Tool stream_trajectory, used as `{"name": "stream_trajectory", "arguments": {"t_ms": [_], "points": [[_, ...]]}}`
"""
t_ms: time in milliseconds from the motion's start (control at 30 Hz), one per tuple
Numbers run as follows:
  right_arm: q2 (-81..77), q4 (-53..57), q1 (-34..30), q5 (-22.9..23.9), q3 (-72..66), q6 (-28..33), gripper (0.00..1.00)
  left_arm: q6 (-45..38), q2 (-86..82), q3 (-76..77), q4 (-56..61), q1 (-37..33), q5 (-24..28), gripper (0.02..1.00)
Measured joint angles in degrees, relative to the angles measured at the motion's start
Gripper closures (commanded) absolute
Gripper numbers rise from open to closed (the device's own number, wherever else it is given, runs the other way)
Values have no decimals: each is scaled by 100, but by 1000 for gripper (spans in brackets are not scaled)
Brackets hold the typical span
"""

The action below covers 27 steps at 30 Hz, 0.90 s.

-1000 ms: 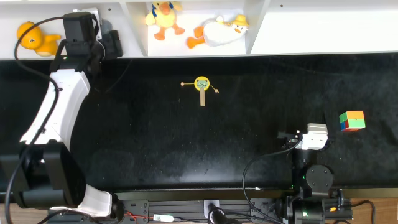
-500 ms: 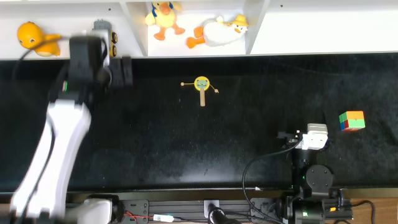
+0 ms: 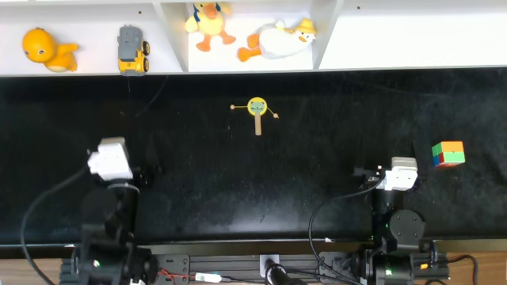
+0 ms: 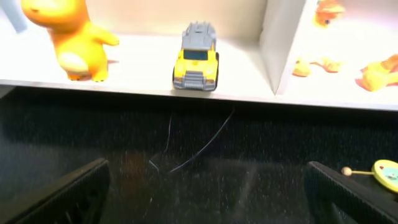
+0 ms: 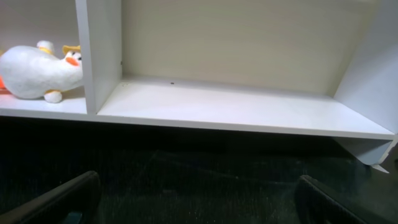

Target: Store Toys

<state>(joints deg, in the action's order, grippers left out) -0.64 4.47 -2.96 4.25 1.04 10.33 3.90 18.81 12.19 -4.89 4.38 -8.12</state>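
A yellow and grey toy truck (image 3: 132, 49) (image 4: 196, 56) stands in the shelf's left compartment beside an orange duck figure (image 3: 46, 47) (image 4: 74, 37). The middle compartment holds a yellow plush duck (image 3: 209, 22) and a white plush duck (image 3: 277, 38) (image 5: 40, 71). On the black mat lie a small rattle drum (image 3: 257, 109) (image 4: 385, 173) and a colour cube (image 3: 447, 153). My left gripper (image 4: 208, 199) is open and empty, high over the mat, well back from the shelf. My right gripper (image 5: 199, 205) is open and empty, facing the bare right compartment.
The white shelf (image 3: 396, 39) runs along the far edge, with upright dividers (image 5: 99, 56) between compartments. The left arm (image 3: 111, 158) and right arm (image 3: 396, 174) sit folded near the front edge. The cube lies just right of the right arm.
The left arm has drawn back from the shelf's left compartment to the front left, leaving the toy truck standing there. The right arm has not moved.
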Motion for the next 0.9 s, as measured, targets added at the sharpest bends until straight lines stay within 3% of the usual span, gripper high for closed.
{"name": "stream_trajectory", "arguments": {"t_ms": [300, 900], "points": [[2, 4, 0, 2, 0, 2, 7, -116, -1692, -1117, 0, 0, 341, 23], [0, 4, 0, -2, 0, 0, 5, -116, -1786, -1141, 17, 4, 472, 23]]}}
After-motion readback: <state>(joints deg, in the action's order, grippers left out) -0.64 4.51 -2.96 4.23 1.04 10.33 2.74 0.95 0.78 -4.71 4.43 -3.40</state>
